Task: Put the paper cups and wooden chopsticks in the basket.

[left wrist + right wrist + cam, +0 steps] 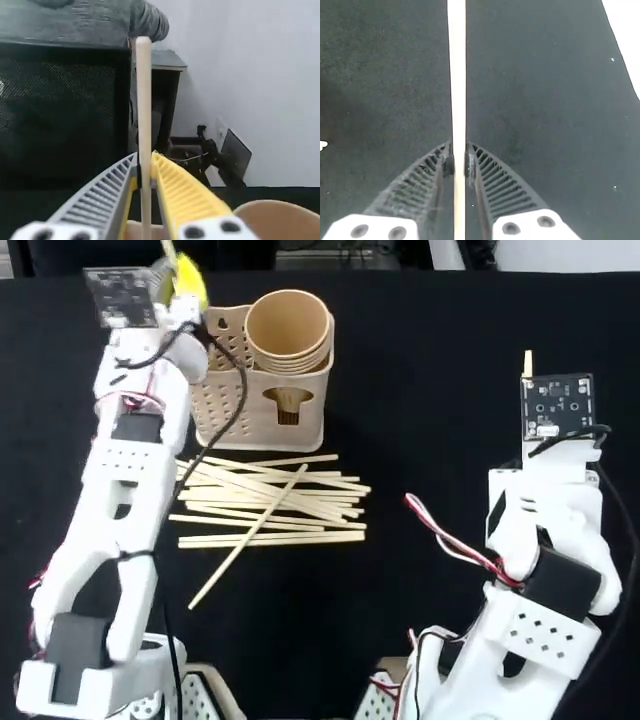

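Observation:
A beige slotted basket (pixel 230 405) stands at the back of the black table, with stacked paper cups (pixel 289 332) in one compartment. Their rim (pixel 280 217) shows in the left wrist view. A loose pile of wooden chopsticks (pixel 270 502) lies in front of the basket. My left gripper (pixel 144 172) is shut on one chopstick (pixel 143 100) held upright; from above, its yellow finger (pixel 186 278) sits at the basket's back left corner. My right gripper (pixel 458 161) is shut on another chopstick (pixel 456 75) over bare cloth at the right, its tip (pixel 527 362) poking past the wrist.
The left arm (pixel 125 500) stretches along the left side of the pile, its cable draped over the basket's left wall. The right arm (pixel 545 570) stands far right. Bare black cloth (pixel 430 420) lies between basket and right arm.

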Motion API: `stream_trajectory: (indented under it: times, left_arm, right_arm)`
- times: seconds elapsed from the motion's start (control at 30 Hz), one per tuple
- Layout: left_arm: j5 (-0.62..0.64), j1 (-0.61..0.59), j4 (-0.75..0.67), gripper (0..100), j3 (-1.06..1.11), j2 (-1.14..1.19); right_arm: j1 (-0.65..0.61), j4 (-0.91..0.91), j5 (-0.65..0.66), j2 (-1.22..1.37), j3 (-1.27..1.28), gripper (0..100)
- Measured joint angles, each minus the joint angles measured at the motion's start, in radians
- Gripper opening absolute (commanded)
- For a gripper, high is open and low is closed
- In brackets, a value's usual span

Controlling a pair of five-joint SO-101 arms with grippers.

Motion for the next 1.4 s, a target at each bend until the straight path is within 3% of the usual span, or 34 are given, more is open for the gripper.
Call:
stream_trajectory:
  times: [0.13, 0.23, 0.3, 0.53, 0.8, 0.93, 1.17, 1.4]
  left_arm:
    - [0.000, 0.003, -0.034, 3, 0.006, 0.002]
    - [-0.002, 0.008, 0.005, 15, 0.031, 0.002]
    - [-0.005, 0.011, 0.087, 21, 0.034, 0.002]
    - [-0.005, 0.015, 0.454, 21, -0.017, -0.098]
    - [-0.058, -0.055, 0.773, 21, -0.097, -0.417]
    - [-0.028, -0.135, 0.887, 21, -0.075, -0.618]
    - [0.074, -0.262, 0.959, 21, 0.275, -1.025]
    - [0.104, -0.400, 1.048, 21, 0.660, -1.545]
  right_arm:
    - [0.000, 0.000, 0.000, 0.000, 0.000, 1.2]
    - [0.000, 0.000, 0.000, 0.000, 0.000, 1.2]
    - [0.000, 0.000, 0.000, 0.000, 0.000, 1.2]
    - [-0.028, -0.020, 0.000, 0.000, 0.000, 1.2]
    - [-0.279, -0.021, -0.003, 0.000, -0.176, 1.2]
    - [-0.440, -0.064, -0.095, 0.000, -0.351, 1.2]
    - [-0.690, -0.388, -0.278, -0.011, -0.428, 1.2]
    - [-0.865, -0.597, -0.232, 0.094, -0.281, 1.2]
